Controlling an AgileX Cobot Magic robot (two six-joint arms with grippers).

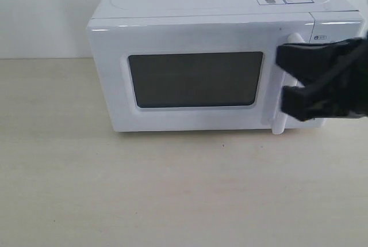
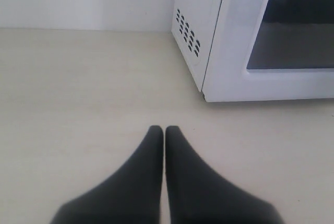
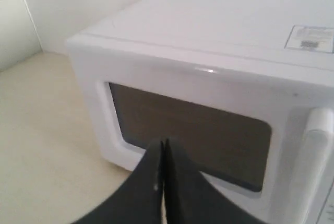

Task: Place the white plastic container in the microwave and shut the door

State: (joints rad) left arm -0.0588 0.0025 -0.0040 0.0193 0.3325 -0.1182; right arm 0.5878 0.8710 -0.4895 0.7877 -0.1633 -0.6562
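Exterior view: microwave (image 1: 218, 5) on bench (image 1: 172, 189), door (image 1: 112, 86) flush, looks shut. White plastic container nowhere in sight; window (image 1: 195, 79) too dark, I cannot tell if it sits inside. So task is either finished or not begun. Right end effector (image 1: 305, 83) hangs just before handle (image 1: 280, 125), blocking dials.

Left wrist view: left end effector (image 2: 165, 130) pressed together, empty, over bare bench beside microwave's vented side.

Right wrist view: right end effector (image 3: 163, 145) pressed together, holding nothing, facing window.
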